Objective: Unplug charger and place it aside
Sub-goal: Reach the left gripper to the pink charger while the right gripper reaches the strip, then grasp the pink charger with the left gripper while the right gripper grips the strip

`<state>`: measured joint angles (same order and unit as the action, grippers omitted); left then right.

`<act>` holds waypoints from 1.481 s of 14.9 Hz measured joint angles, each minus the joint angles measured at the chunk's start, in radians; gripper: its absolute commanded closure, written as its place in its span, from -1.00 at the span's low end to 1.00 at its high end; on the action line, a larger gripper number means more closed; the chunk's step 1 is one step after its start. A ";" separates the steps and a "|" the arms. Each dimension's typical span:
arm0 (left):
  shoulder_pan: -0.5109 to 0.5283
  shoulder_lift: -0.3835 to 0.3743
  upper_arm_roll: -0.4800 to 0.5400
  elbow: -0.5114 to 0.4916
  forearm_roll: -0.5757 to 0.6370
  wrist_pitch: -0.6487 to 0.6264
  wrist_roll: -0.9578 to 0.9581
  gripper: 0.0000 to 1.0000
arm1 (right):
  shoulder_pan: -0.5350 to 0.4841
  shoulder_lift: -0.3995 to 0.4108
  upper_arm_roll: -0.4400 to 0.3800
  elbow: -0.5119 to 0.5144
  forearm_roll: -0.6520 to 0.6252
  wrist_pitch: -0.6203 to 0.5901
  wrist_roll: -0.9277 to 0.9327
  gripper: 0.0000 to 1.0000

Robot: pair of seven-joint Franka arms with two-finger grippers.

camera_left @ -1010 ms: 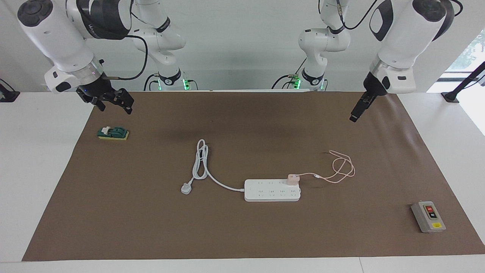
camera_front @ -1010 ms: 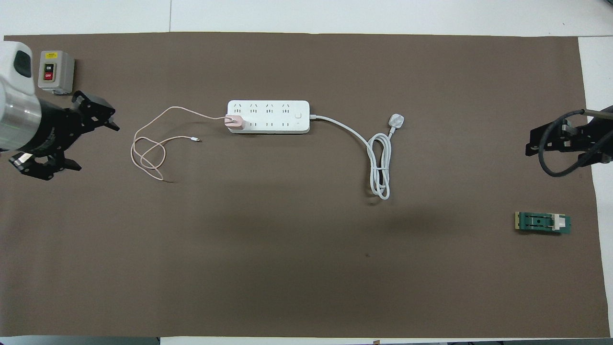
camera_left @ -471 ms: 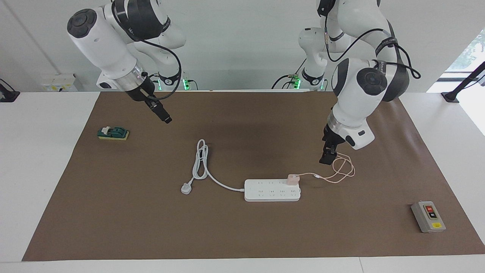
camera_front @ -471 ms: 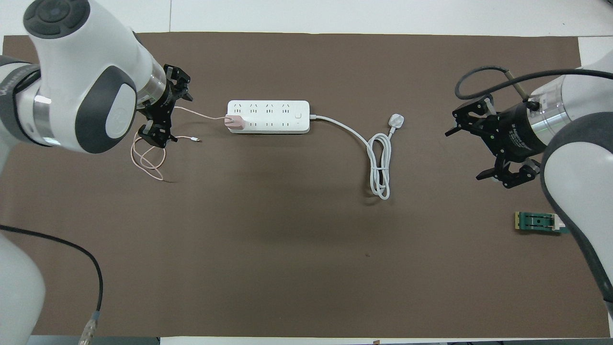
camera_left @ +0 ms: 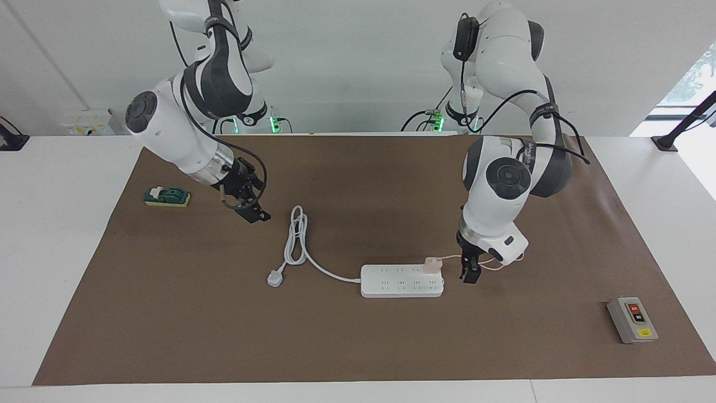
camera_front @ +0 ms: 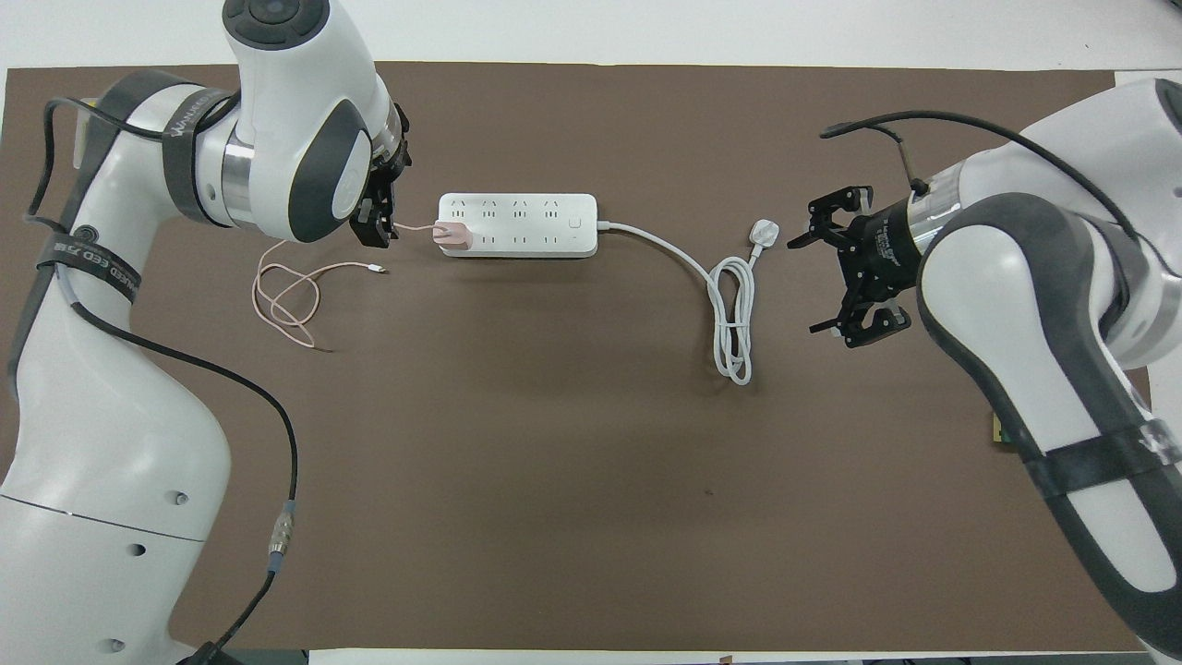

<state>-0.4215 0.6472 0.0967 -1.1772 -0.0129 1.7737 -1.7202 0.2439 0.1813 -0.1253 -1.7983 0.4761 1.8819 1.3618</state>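
pale pink cube charger (camera_left: 431, 264), plugged into power strip's (camera_left: 401, 281) end socket

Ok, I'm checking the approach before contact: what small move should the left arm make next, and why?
Probably shift the left gripper sideways over the charger. It hangs beside the power strip, above the pink cable, while the charger remains plugged in and ungrasped.

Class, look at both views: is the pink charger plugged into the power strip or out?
Plugged in: the charger sits on the power strip end socket.
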 measured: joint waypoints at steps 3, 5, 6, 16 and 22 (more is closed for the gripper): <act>-0.006 0.001 0.001 0.003 -0.012 0.018 -0.036 -1.00 | 0.035 0.008 0.002 -0.031 0.021 0.045 0.100 -1.00; -0.007 0.001 0.001 0.001 -0.035 0.036 -0.041 -1.00 | 0.055 0.009 0.002 -0.046 0.042 0.066 0.180 -1.00; -0.007 0.001 0.001 -0.004 -0.040 0.047 -0.042 -1.00 | 0.063 0.014 0.002 -0.058 0.070 0.086 0.203 -1.00; -0.034 -0.016 0.001 -0.131 -0.047 0.173 -0.044 -1.00 | 0.159 0.198 0.004 0.002 0.242 0.297 0.129 -1.00; -0.058 -0.046 0.001 -0.200 -0.048 0.198 -0.049 -1.00 | 0.173 0.331 0.004 0.170 0.245 0.298 0.001 -1.00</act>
<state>-0.4795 0.6016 0.0975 -1.3776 -0.0611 1.9716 -1.7697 0.4172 0.5126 -0.1213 -1.6280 0.7206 2.1796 1.3628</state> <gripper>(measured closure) 0.000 0.000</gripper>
